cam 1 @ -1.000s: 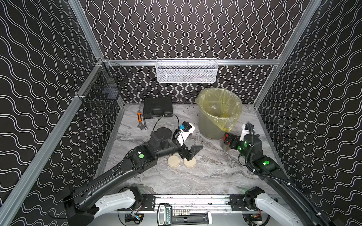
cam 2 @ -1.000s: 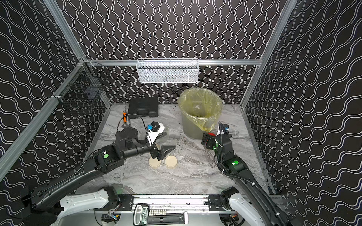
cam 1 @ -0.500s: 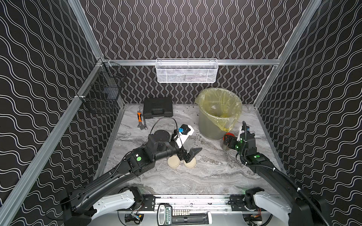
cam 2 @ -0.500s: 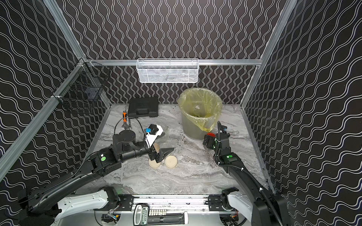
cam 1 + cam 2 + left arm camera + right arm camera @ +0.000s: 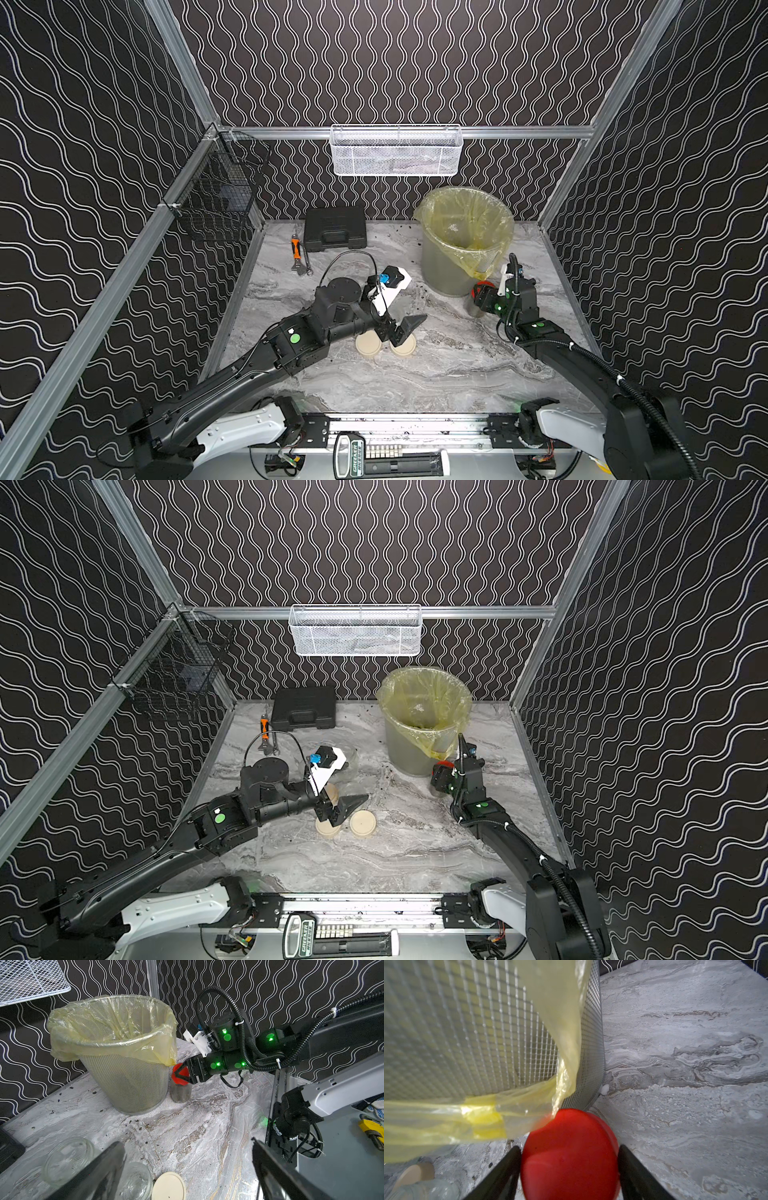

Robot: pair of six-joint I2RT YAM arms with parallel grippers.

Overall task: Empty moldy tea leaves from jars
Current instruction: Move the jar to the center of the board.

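Red lid [image 5: 569, 1159] clamped between the two black fingers [image 5: 502, 1172] of the right gripper [image 5: 179, 1073], one finger pressed to each side; lid sits atop a slim jar [image 5: 180, 1093] of clear glass, upright on the marble-patterned tabletop [image 5: 415, 374], with dark tea leaves [image 5: 180, 1096] dim through its wall; jar stands just beside the foot of a wire-mesh bin [image 5: 124, 1084] lined with a yellow bag [image 5: 99, 1022], a corner of the bag hanging down to the lid. Left gripper [image 5: 406, 331] spread wide and empty, hovering near mid-table above two cream lids [image 5: 368, 345] lying flat side by side; two lidless glass jars [image 5: 68, 1159] just beside them, contents not discernible. Loose dark specks [image 5: 133, 1121] scattered on the tabletop between the bin and the lids. Rear of table: black case [image 5: 334, 228]; orange-handled wrench [image 5: 296, 249] beside it. Back wall: white mesh basket [image 5: 395, 149]; left wall: black wire basket [image 5: 216, 199].
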